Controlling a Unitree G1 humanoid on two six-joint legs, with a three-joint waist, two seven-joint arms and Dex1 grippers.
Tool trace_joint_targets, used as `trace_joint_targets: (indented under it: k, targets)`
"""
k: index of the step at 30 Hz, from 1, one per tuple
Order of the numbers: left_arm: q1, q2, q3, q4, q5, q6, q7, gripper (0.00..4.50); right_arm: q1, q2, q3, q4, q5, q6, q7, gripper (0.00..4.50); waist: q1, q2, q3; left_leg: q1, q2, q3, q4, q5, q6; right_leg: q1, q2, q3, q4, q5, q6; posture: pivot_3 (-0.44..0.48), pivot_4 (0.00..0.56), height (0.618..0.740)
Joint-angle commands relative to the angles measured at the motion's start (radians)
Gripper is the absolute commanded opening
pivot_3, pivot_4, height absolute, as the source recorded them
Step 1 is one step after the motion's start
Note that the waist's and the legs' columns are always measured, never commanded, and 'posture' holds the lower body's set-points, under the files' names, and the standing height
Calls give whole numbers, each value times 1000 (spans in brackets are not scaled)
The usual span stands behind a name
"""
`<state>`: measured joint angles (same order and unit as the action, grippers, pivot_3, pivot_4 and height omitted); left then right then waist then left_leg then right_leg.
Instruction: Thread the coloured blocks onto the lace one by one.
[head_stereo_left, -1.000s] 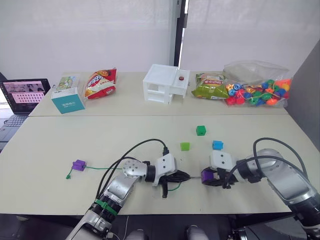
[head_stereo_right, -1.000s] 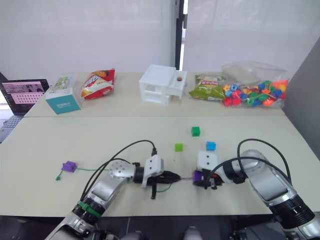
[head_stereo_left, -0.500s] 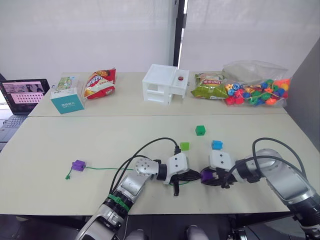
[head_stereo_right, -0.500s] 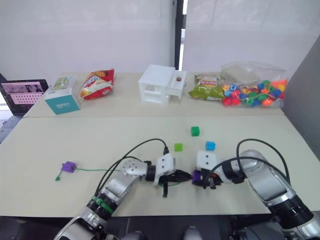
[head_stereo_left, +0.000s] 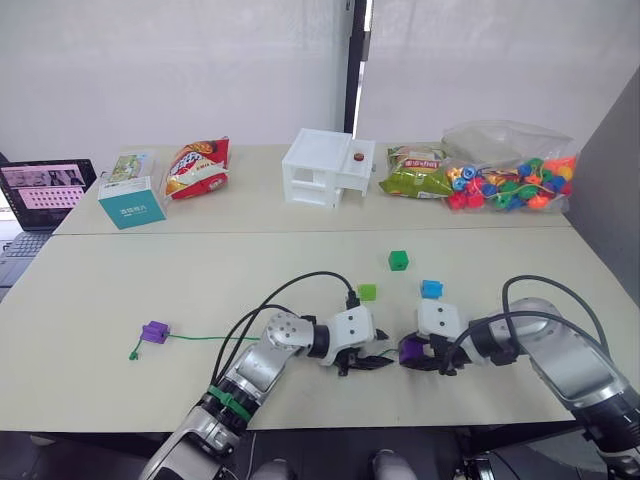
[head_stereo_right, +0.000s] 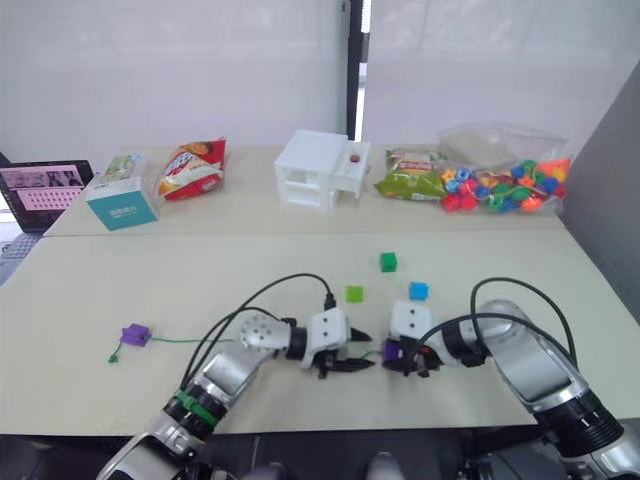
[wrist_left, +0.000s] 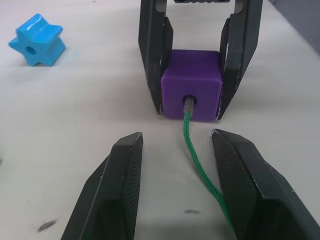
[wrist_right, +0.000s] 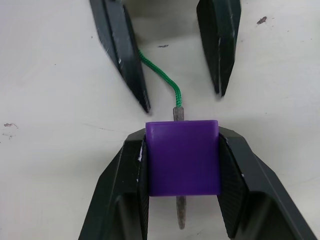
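Observation:
A purple block (wrist_right: 183, 157) is clamped in my right gripper (wrist_right: 182, 136) at the table's front, right of centre. The green lace (wrist_left: 192, 145) enters the block's hole. Its grey tip (wrist_right: 180, 219) sticks out of the side facing my right wrist. My left gripper (wrist_left: 175, 136) stands open just left of the block, its fingers either side of the lace without touching it. The lace (head_stereo_left: 200, 337) runs left to another purple block (head_stereo_left: 155, 331) near its knotted end. Light green (head_stereo_left: 367, 292), dark green (head_stereo_left: 398, 260) and blue (head_stereo_left: 432, 289) blocks lie loose behind the grippers.
Along the far table stand a laptop (head_stereo_left: 45, 190), a teal box (head_stereo_left: 130, 205), a crisp bag (head_stereo_left: 200, 165), a white plastic shelf unit (head_stereo_left: 320, 168), a green snack bag (head_stereo_left: 415, 180) and a clear bag of mixed beads (head_stereo_left: 510, 180).
My left gripper moved right up to the purple block, pushed the lace tip through its hole, then opened and let go of the lace. My right gripper stayed put.

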<state>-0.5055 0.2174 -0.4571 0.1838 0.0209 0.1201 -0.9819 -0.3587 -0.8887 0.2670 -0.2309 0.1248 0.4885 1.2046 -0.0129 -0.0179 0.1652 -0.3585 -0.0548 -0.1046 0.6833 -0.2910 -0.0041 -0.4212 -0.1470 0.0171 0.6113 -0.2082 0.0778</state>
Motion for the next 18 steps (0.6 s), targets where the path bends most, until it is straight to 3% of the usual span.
trace_joint_targets:
  k: [1,5,12,13,18]
  targets:
    - [5,17,-1,-53,8,41,8,2310,-11,15,12,-13,-8,-4,-10,1192,0,0,0,0,0,0,0,0,0,0,0,0,0,0,0,0,150,740]
    - [15,27,5,-77,-15,87,-6,2310,-16,23,19,-6,-21,-13,-17,1192,-3,0,0,1,0,0,0,0,0,0,0,0,0,0,0,0,150,740]
    - [14,23,-3,-76,-40,149,-21,143,-21,41,15,-12,-30,-2,-29,1192,-3,-1,0,2,0,0,0,0,0,1,0,0,1,0,0,0,150,740]
    - [10,22,-3,-72,-38,154,-21,0,-22,43,15,-10,-31,-2,-30,1192,-3,-1,0,2,0,0,0,0,0,1,0,0,1,0,0,0,150,740]
    - [-16,3,-4,-39,-38,121,-25,0,-3,45,16,-32,-28,10,-35,1192,-1,-1,0,2,0,0,0,0,0,1,0,0,1,0,0,0,150,740]
